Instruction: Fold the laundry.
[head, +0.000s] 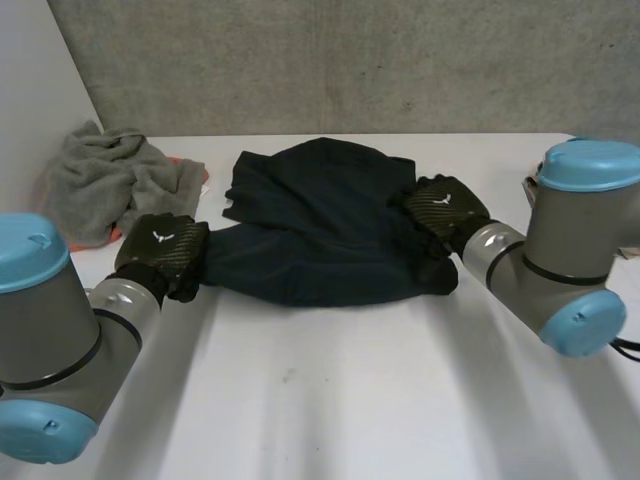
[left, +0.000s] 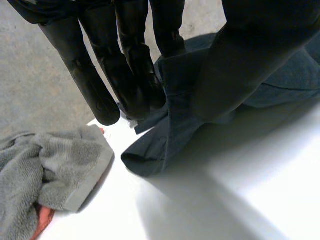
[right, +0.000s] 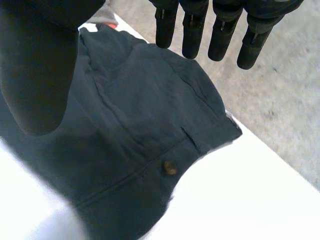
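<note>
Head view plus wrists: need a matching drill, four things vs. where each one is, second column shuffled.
Things:
1. grey terry towel
2. orange-red cloth
3. small brown button
4. left hand

Places:
A. sewn on the dark navy garment
B. at the garment's left end
C. bunched at the far left corner of the white table
D. peeking out from under the towel

Pairs: 1-C, 2-D, 3-A, 4-B

No legible text, only a white logo (head: 160, 238) on each robot hand (head: 150, 255) (head: 450, 212).
</note>
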